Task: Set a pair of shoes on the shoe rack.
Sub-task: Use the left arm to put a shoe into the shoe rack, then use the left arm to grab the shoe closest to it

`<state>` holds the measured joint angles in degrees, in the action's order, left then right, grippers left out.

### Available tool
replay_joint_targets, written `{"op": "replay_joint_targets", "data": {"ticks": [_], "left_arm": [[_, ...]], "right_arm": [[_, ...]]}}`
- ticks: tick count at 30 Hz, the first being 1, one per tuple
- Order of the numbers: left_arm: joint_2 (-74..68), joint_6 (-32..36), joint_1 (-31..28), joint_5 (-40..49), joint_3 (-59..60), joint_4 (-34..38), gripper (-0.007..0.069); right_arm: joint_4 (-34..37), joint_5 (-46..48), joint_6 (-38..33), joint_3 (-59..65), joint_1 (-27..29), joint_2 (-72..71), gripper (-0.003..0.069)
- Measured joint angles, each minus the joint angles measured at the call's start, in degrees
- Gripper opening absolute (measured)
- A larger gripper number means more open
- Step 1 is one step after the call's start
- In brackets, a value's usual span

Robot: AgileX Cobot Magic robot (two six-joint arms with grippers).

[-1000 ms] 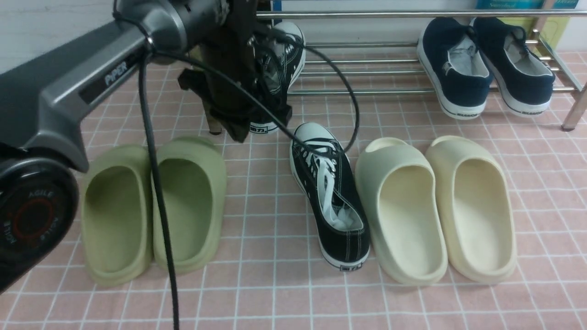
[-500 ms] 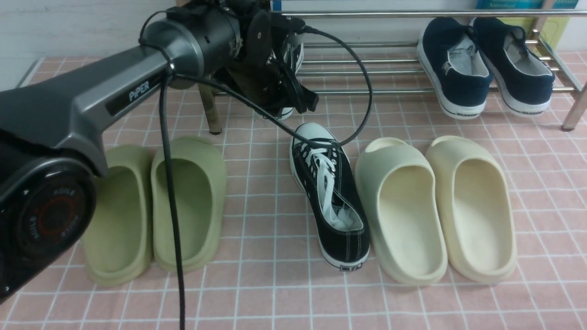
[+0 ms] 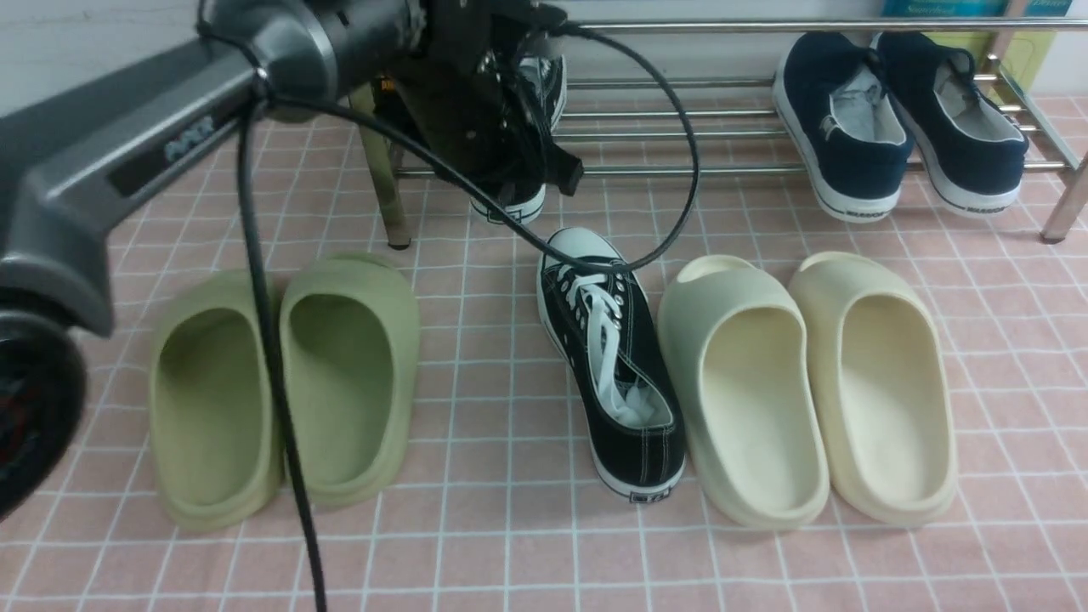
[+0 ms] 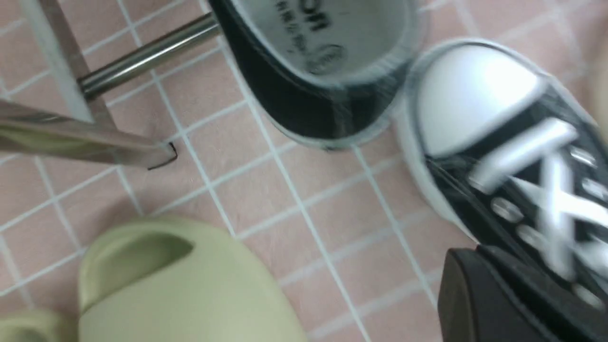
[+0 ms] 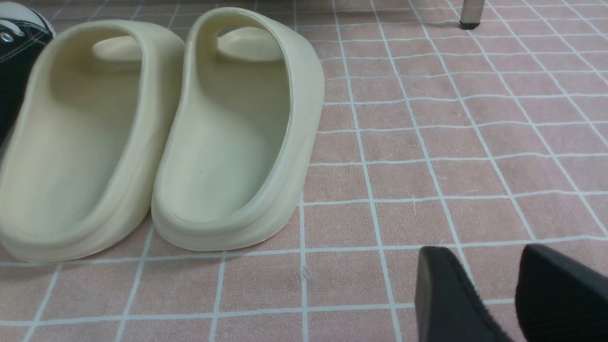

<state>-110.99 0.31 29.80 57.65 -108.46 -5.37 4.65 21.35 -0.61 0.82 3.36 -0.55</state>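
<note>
Left pincer (image 3: 544, 170) over the left end of the shoe rack (image 3: 722, 170), largely masked in the front view by its own dark wrist and a looping black cable (image 3: 680, 127); in the left wrist view only one blurred black finger (image 4: 513, 299) visible, nothing against it, so width of opening impossible to tell. First black sneaker (image 3: 514, 204) on the rack's lower bars, toe toward the wall, heel overhanging the front bar. Second black sneaker (image 3: 612, 365) on the pink tiled surface (image 3: 510, 544), toe cap just in front of that heel, lying between the green slides (image 3: 348, 382) and the cream slides (image 3: 739, 391), close against the nearer cream one. Navy shoes (image 3: 841, 136) side by side at the rack's right end. Right pincer (image 5: 503, 270) low over bare tiles near the cream slides, fingers narrowly apart, holding nothing.
</note>
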Motion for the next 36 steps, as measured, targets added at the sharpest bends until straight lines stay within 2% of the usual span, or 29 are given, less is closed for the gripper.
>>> {"op": "replay_joint_targets", "data": {"ticks": [4,8,10,11,12,13,16,17,18,20,24,30,36], "left_arm": [[7.43,-1.73,1.69,-0.04,6.92,2.07,0.0018],[12.21,-7.98,3.42,-14.04,25.98,6.84,0.0025],[11.95,-9.01,4.34,-18.66,30.12,8.55,0.0030],[10.79,-9.79,6.18,-23.71,33.81,10.50,0.0042],[10.79,-9.84,6.38,-23.71,33.81,10.65,0.0045],[9.14,-10.19,8.34,-27.09,34.87,11.82,0.0081],[7.87,-10.46,9.55,-30.03,34.92,12.18,0.0141],[7.27,-10.94,10.06,-31.73,34.92,12.30,0.0223],[7.18,-10.93,10.11,-31.88,34.92,12.30,0.0232],[6.44,-11.35,10.17,-33.89,34.92,12.34,0.0357],[4.56,-12.32,10.17,-38.30,34.92,12.28,0.0469],[1.84,-13.61,10.21,-39.17,34.92,12.17,0.0478],[4.49,-14.10,10.21,-34.96,34.43,11.83,0.0475]], "right_arm": [[0.00,0.00,0.00,0.00,0.00,0.00,0.0240],[0.00,0.00,0.00,0.00,0.00,0.00,0.0240],[0.00,0.00,0.00,0.00,0.00,0.00,0.0240],[0.00,0.00,0.00,0.00,0.00,0.00,0.0240],[0.00,0.00,0.00,0.00,0.00,0.00,0.0240],[0.00,0.00,0.00,0.00,0.00,0.00,0.0240],[0.00,0.00,0.00,0.00,0.00,0.00,0.0240],[0.00,0.00,0.00,0.00,0.00,0.00,0.0240],[0.00,0.00,0.00,0.00,0.00,0.00,0.0240],[0.00,0.00,0.00,0.00,0.00,0.00,0.0240],[0.00,0.00,0.00,0.00,0.00,0.00,0.0240],[0.00,0.00,0.00,0.00,0.00,0.00,0.0240],[0.00,0.00,0.00,0.00,0.00,0.00,0.0240]]}}
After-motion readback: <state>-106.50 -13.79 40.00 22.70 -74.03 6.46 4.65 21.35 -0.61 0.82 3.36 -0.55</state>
